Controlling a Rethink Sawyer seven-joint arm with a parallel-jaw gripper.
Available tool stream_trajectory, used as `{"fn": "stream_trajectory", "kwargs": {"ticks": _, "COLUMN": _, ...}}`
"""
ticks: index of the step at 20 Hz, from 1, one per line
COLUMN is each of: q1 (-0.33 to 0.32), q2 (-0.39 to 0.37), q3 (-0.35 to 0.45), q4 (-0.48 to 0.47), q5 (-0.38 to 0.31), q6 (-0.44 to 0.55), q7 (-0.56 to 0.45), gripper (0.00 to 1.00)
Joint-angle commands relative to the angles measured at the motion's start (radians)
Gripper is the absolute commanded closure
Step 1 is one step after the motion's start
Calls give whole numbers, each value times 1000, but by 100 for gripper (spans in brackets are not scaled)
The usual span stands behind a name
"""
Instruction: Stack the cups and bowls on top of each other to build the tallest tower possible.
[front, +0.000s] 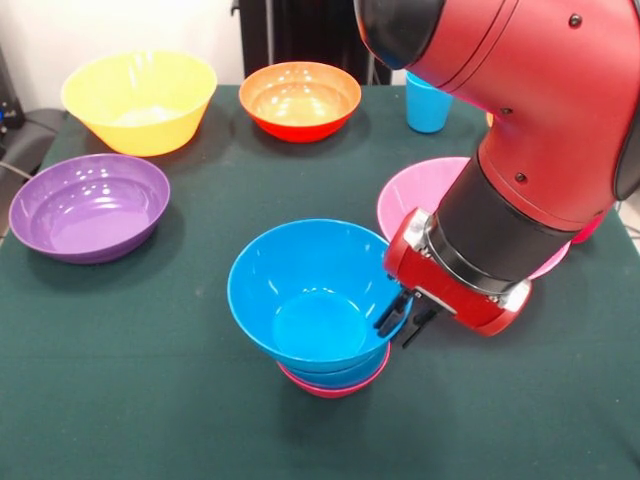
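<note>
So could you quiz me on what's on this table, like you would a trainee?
1. True or false: the medium blue bowl sits on top of the tower.
2. Which bowl does the arm partly hide: A) the yellow bowl, B) the pink bowl, C) the purple bowl?
3. Fill in: the end effector is at the blue bowl's ____.

Key: 1 true; 2 B; 3 rim.
</note>
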Motion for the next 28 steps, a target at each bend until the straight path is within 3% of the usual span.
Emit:
{"fn": "stream_trajectory", "kwargs": {"ticks": 1, "q1": -9, "q2": 38, "q3": 45, "q4": -40, "q5": -11, "q6": 5, "q7": 157, "gripper": 0}}
{"fn": "stream_trajectory", "kwargs": {"ticks": 17, "q1": -19, "q2": 37, "q3": 40, "q4": -69, "q5": 3, "q6": -4, "q7": 169, "gripper": 0}}
{"fn": "stream_trajectory", "kwargs": {"ticks": 22, "q1": -27, "q2": 1, "q3": 17, "q4": -104, "q5": 32, "q6": 71, "q7": 181, "gripper": 0}}
{"fn": "stream_trajectory", "kwargs": {"ticks": 28, "q1": -1, "q2": -60, "q3": 17, "q4": -47, "q5": 7, "q6": 91, "q7": 151, "gripper": 0}}
